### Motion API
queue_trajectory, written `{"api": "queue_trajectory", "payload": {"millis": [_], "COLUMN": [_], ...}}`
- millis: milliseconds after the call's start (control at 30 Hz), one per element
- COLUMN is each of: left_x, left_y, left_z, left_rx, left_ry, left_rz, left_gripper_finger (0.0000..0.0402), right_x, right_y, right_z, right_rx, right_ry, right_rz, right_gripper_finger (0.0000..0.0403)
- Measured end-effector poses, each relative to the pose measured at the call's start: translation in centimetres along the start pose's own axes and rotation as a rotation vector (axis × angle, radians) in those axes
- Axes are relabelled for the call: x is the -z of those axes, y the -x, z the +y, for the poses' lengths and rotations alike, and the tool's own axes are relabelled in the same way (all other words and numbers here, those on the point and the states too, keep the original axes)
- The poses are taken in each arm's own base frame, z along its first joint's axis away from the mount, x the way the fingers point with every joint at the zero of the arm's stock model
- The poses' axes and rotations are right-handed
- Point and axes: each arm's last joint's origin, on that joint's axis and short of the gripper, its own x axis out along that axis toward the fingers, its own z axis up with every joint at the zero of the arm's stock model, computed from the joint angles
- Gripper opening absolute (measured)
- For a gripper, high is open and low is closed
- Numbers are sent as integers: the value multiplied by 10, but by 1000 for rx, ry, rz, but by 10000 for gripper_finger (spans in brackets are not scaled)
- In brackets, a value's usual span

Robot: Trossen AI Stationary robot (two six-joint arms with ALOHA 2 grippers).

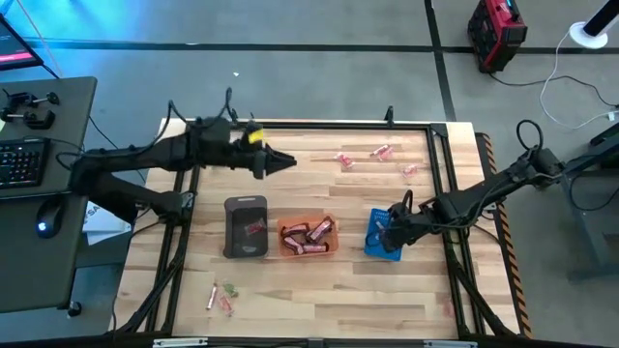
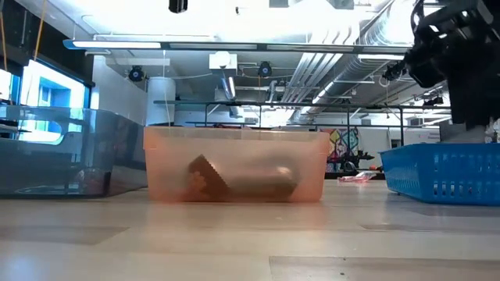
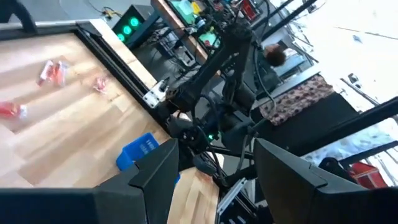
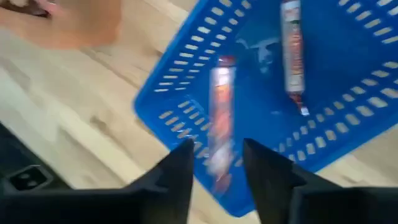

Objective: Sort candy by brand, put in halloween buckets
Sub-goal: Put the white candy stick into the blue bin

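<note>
On the wooden table [image 1: 319, 300] we have three buckets in a row: dark grey bucket [image 1: 246, 228], orange bucket [image 1: 308, 237] with reddish-brown bars, blue basket [image 1: 384, 235]. Our right gripper [image 4: 216, 163] hangs over the blue one, fingers apart, a pink wrapped stick [image 4: 219, 118] between them that looks released, another stick [image 4: 292, 55] beside it. Our left gripper [image 3: 214, 169] waits spread over the middle of the table. Loose candy lies at the far edge [image 1: 379, 152] and the near left [image 1: 220, 296]. We judge these pieces light, crinkly and slippery; pinch them across the middle.
</note>
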Motion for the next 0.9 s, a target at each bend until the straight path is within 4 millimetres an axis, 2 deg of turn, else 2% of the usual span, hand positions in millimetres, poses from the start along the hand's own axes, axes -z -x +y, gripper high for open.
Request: {"api": "queue_trajectory", "payload": {"millis": [200,300,400,533,667,767,900], "left_x": [-25,-34,-38,-40,-42,-43,-43], "left_y": [24,44,66,91,104,105,100], "left_z": [14,23,33,43,48,50,53], "left_rx": [10,-36,-125,-236,-295,-312,-306], "left_ry": [-72,-139,-204,-277,-332,-353,-333], "left_rz": [-32,-46,-47,-51,-57,-55,-36], "left_gripper_finger": [200,200,200,200,200,200,200], "right_x": [-3,-12,-29,-68,-118,-161,-220], "right_y": [2,9,30,67,90,92,75], "right_z": [12,18,34,49,40,27,-7], "right_rx": [-140,-171,-236,-273,-112,8,188], "right_ry": [-54,-132,-181,-274,-376,-445,-542], "right_rz": [81,88,7,-235,-430,-506,-554], "right_gripper_finger": [209,220,218,210,203,199,199]}}
